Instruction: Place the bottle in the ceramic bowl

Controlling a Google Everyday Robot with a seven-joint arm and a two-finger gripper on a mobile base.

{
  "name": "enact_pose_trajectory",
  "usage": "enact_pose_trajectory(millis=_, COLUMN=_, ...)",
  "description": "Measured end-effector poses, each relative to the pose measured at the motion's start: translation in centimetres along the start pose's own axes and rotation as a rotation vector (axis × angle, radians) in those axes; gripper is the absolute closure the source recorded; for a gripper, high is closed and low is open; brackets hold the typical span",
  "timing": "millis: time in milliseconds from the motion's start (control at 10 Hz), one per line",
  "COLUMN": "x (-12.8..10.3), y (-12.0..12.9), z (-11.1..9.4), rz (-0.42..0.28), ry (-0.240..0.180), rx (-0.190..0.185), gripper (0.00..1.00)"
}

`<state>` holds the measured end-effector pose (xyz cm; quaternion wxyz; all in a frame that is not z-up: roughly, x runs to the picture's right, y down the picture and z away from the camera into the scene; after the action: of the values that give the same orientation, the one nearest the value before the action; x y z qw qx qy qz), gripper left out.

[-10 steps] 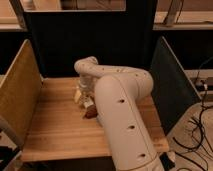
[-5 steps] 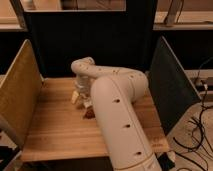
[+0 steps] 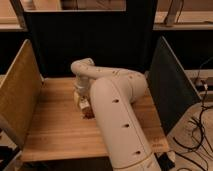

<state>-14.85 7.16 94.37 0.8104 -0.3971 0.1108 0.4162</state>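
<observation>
My white arm reaches over the wooden table (image 3: 55, 130) and bends down at its wrist. The gripper (image 3: 81, 101) points down at the tabletop just left of the arm's thick forearm. A small whitish thing with a brownish band shows at the gripper; I cannot tell whether it is part of the gripper or something held. A sliver of orange-red shows right below the gripper; I cannot tell what it belongs to. The forearm probably hides the bowl.
A tan panel (image 3: 17, 95) walls the table's left side and a dark panel (image 3: 167, 85) its right. A dark backboard (image 3: 90, 40) closes the far side. Cables (image 3: 200, 125) lie on the floor to the right.
The wrist and gripper have moved slightly left over the table, and the forearm has swung with them. The orange-red sliver stays in the same place.
</observation>
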Motion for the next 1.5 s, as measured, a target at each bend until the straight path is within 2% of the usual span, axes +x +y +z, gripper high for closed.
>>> enact_pose_trajectory(millis=100, x=-0.6, y=-0.5, z=-1.2, rz=0.025, ry=-0.038, rx=-0.001, gripper=0.92)
enact_pose_trajectory(millis=200, x=-1.1, y=-1.0, z=-2.4, rz=0.044, ry=-0.072, rx=0.002, gripper=0.97)
enact_pose_trajectory(millis=300, x=-1.6, y=-1.8, z=-4.4, rz=0.068, ry=-0.118, rx=0.012, gripper=1.00)
enact_pose_trajectory(millis=400, x=-1.7, y=-3.1, z=-7.2, rz=0.098, ry=-0.164, rx=0.039, gripper=1.00)
enact_pose_trajectory(millis=600, x=-1.1, y=-5.6, z=-10.9, rz=0.150, ry=-0.209, rx=0.090, gripper=1.00)
enact_pose_trajectory(millis=700, x=0.0, y=-7.4, z=-12.5, rz=0.196, ry=-0.214, rx=0.123, gripper=1.00)
enact_pose_trajectory(millis=1100, x=5.7, y=-12.5, z=-15.1, rz=0.378, ry=-0.183, rx=0.204, gripper=1.00)
enact_pose_trajectory(millis=1300, x=8.0, y=-13.5, z=-15.5, rz=0.439, ry=-0.175, rx=0.218, gripper=1.00)
enact_pose_trajectory(millis=1500, x=10.4, y=-14.3, z=-16.0, rz=0.506, ry=-0.188, rx=0.209, gripper=1.00)
